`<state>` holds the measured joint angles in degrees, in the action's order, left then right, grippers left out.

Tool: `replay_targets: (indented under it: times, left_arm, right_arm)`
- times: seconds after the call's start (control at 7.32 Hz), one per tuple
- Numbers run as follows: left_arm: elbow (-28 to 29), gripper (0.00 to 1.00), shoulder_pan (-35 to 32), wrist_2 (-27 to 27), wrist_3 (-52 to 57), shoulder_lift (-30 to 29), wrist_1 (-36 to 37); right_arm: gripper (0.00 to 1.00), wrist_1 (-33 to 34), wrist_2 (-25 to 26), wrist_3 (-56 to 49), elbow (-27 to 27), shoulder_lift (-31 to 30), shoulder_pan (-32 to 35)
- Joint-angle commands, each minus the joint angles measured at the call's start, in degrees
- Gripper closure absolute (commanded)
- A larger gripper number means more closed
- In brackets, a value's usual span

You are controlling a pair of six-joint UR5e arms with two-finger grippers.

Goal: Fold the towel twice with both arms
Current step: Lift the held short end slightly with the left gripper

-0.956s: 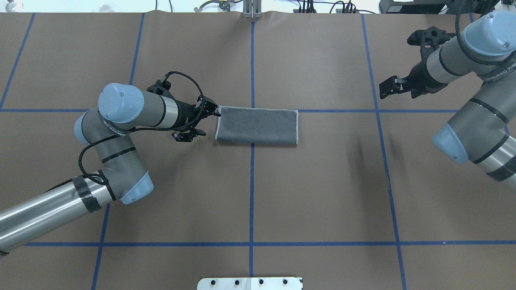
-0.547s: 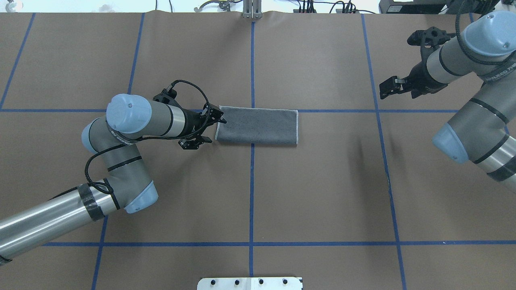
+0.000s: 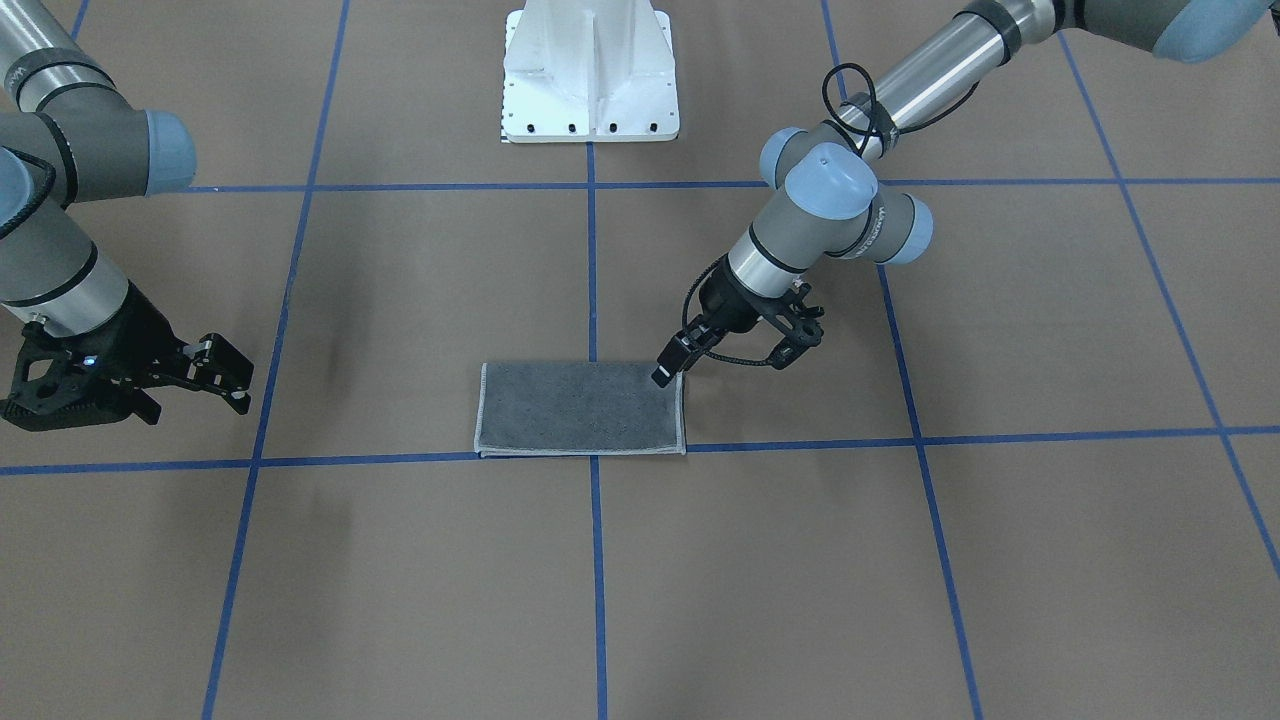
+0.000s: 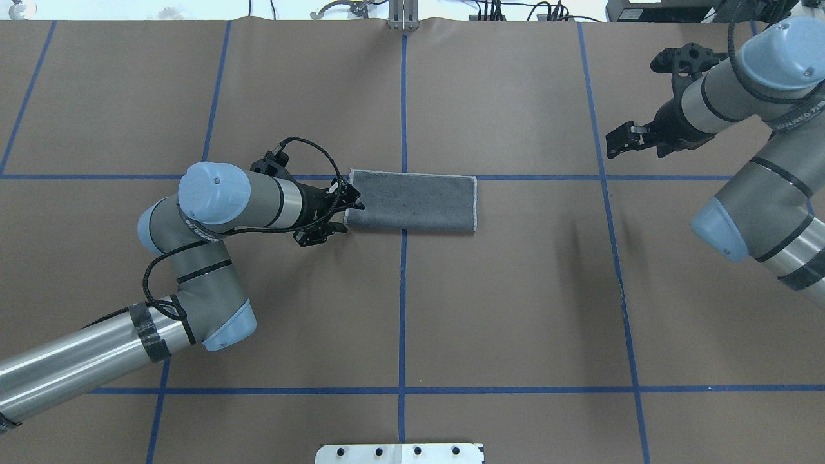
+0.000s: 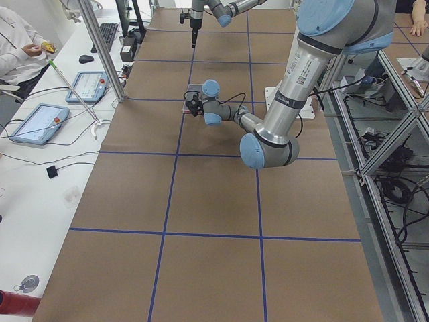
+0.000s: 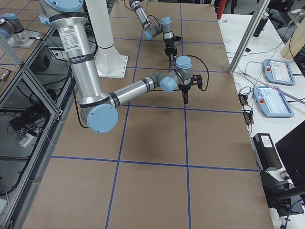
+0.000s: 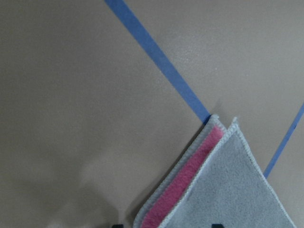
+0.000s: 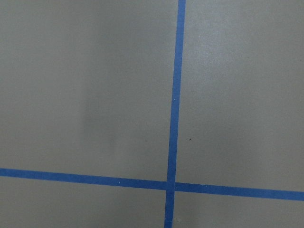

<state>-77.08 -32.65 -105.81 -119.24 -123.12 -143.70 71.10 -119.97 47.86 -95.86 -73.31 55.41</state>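
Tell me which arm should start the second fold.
Left. The left gripper is right at the towel's short end, by a corner where both layers show. The right gripper hangs far off on the other side, nowhere near the cloth.

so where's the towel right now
In the overhead view the towel lies mid-table across the centre tape line, its left end by the left gripper.
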Motion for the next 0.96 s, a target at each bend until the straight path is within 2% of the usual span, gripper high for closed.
replay_targets:
  times: [0.0,0.14,0.55,0.82]
  left_arm:
    - [0.0,0.4,0.1,-0.1,0.4,0.3,0.0]
    - [-0.1,0.4,0.0,-0.1,0.4,0.3,0.0]
    - [-0.1,0.58,0.0,-0.1,0.5,0.3,0.0]
    - [-0.1,0.61,0.0,-0.2,0.5,0.3,0.0]
  right_arm:
    - [0.02,0.0,0.0,0.0,0.1,0.0,0.0]
    - [0.02,0.0,0.0,0.0,0.0,0.0,0.0]
    - [0.02,0.0,-0.1,0.0,0.0,0.0,0.0]
    - [0.02,0.0,-0.1,0.0,0.0,0.0,0.0]
